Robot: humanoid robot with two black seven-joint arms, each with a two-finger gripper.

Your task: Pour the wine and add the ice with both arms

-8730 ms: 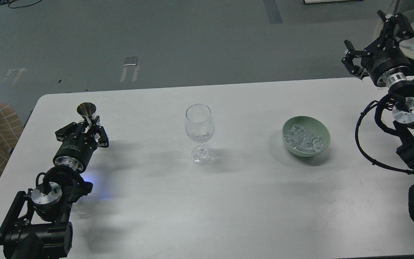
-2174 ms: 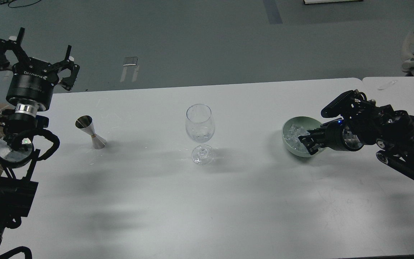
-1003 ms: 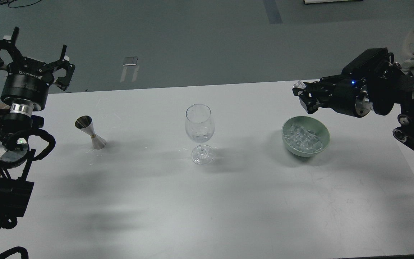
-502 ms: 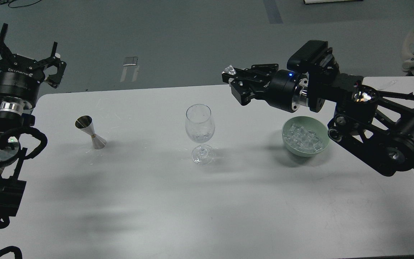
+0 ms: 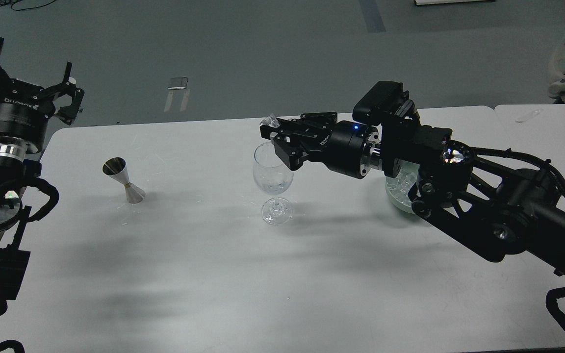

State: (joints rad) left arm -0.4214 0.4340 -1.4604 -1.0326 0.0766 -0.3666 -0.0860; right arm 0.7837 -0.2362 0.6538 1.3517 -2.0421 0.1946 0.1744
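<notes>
A clear stemmed glass (image 5: pixel 272 181) stands mid-table; a little colourless wine lies at the bottom of its bowl, barely visible. My right gripper (image 5: pixel 271 131) reaches in from the right and is shut on one ice cube (image 5: pixel 269 121), just above the glass rim. A green bowl (image 5: pixel 394 194) of ice cubes sits to the right, mostly hidden behind my right arm. A steel jigger (image 5: pixel 124 180) stands on the left of the table. My left gripper (image 5: pixel 22 73) is open and empty, raised high at the far left, beyond the table edge.
The white table (image 5: pixel 243 274) has a second table (image 5: pixel 547 127) butted against it at the right. My right arm crosses the table's right half above the bowl. A person's arm shows at the top right edge.
My right gripper lifted an ice cube out of the bowl and carried it left, now over the glass rim. My left arm set the jigger down and rose, its gripper now open.
</notes>
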